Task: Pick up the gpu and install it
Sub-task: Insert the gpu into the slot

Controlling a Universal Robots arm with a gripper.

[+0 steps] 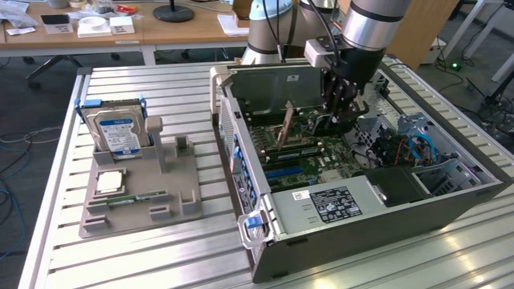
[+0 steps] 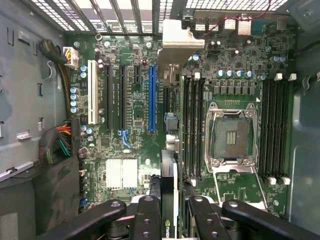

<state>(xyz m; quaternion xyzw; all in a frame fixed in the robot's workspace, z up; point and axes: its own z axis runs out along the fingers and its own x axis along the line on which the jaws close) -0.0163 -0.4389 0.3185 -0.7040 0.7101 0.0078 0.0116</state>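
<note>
- Gpu [image 2: 170, 172] was found held edge-on in the gripper [image 2: 170, 220], its silver end bracket [image 2: 181, 42] at the far end from the fingers [image 2: 146, 215].
- Gripper was narrow, its fingers clamped on either face of the card; no gap was visible between pads and card.
- Card hung over the motherboard [image 2: 125, 145], just beside the long blue slot [image 2: 151, 97], running parallel to it on the side away from the white slot [image 2: 92, 92].
- Exterior view confirmed the gripper [image 1: 337, 117] was lowered inside the open computer case [image 1: 386, 211], above the board that carries the blue slot.
- Progress, as judged: pick-up complete; installation in hand but not finished. Whether the card's connector had entered any slot could not be determined.
- Hard drive [image 1: 120, 129] stood in the grey holder [image 1: 180, 205], well apart from the blue slot and outside the case.
</note>
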